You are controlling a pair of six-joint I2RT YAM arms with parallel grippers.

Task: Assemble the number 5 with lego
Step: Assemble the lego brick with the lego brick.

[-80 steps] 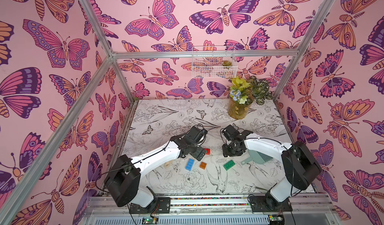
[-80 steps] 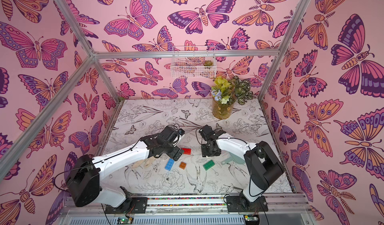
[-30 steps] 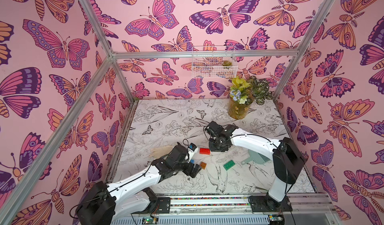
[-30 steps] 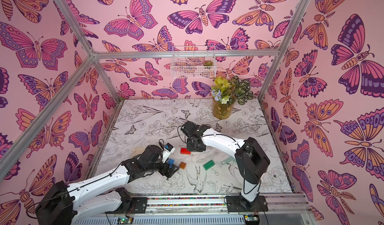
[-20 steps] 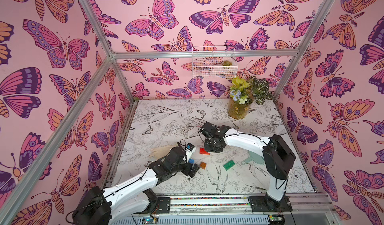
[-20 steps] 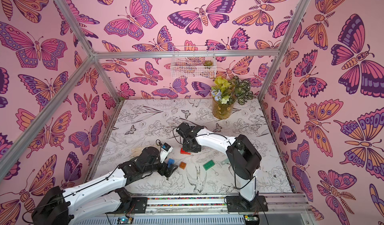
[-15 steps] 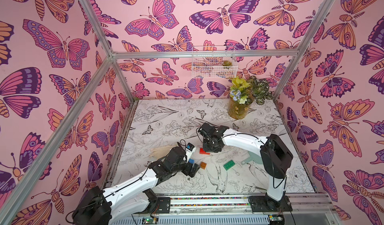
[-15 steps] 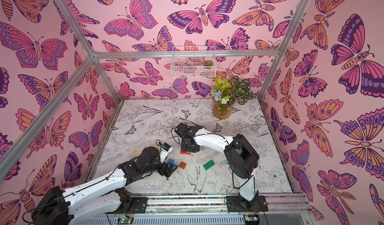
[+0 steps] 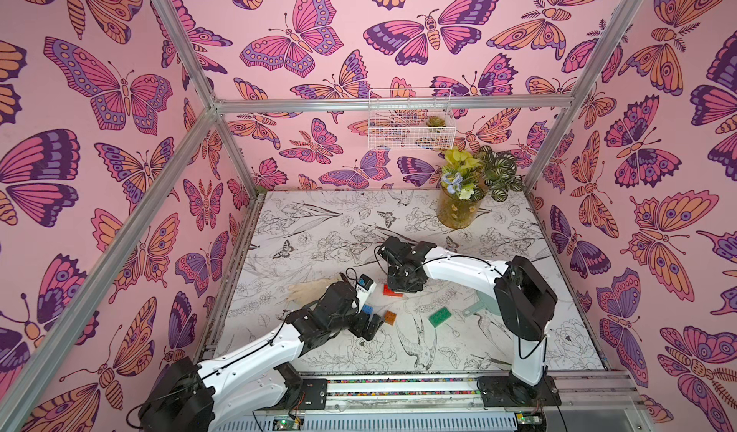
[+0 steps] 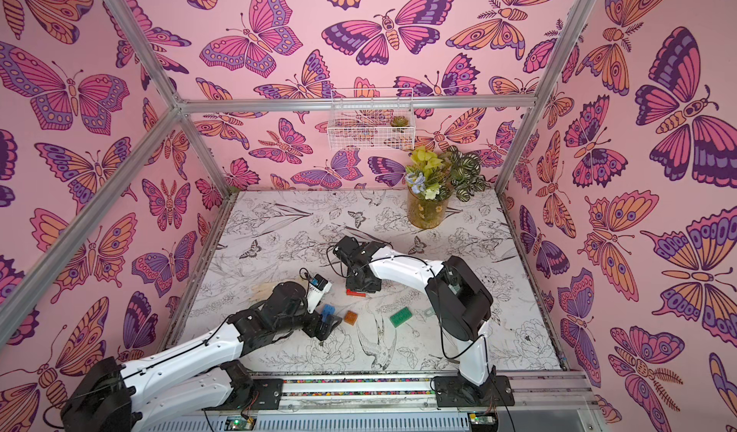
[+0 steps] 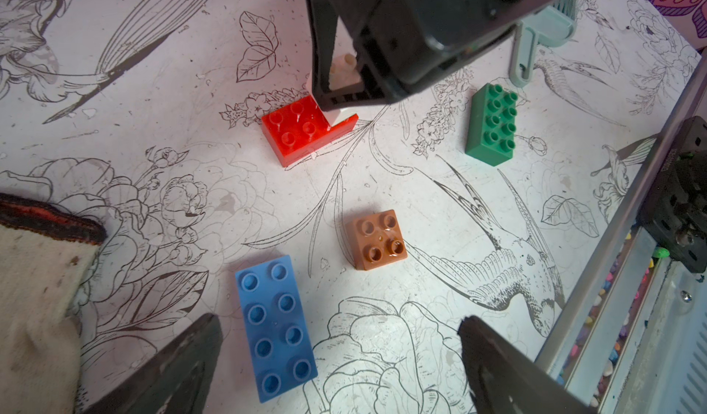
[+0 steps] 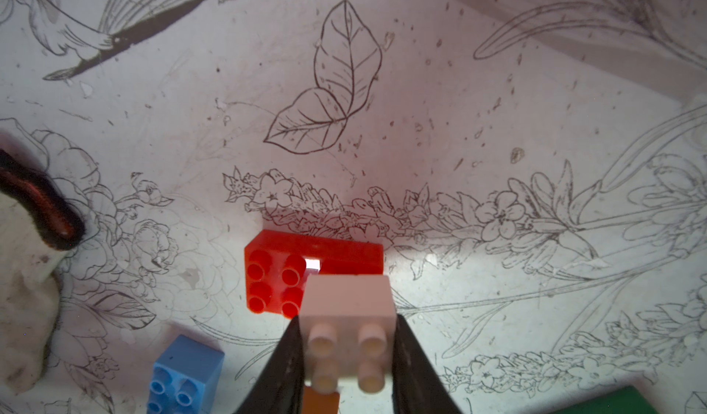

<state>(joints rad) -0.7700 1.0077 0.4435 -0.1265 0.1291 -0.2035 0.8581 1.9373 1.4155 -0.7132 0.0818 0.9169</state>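
Right gripper clamps a square, four-studded white brick over one end of the glossy oblong red brick. Left gripper, spread wide and empty, hovers above the eight-studded blue brick.

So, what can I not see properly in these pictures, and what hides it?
Both top views: the right gripper covers the white brick.
Left wrist view: the white brick and gripper hide one end of the red brick.
Right wrist view: the picture's edge cuts off the green brick; only a sliver of the brown brick shows past the white brick.
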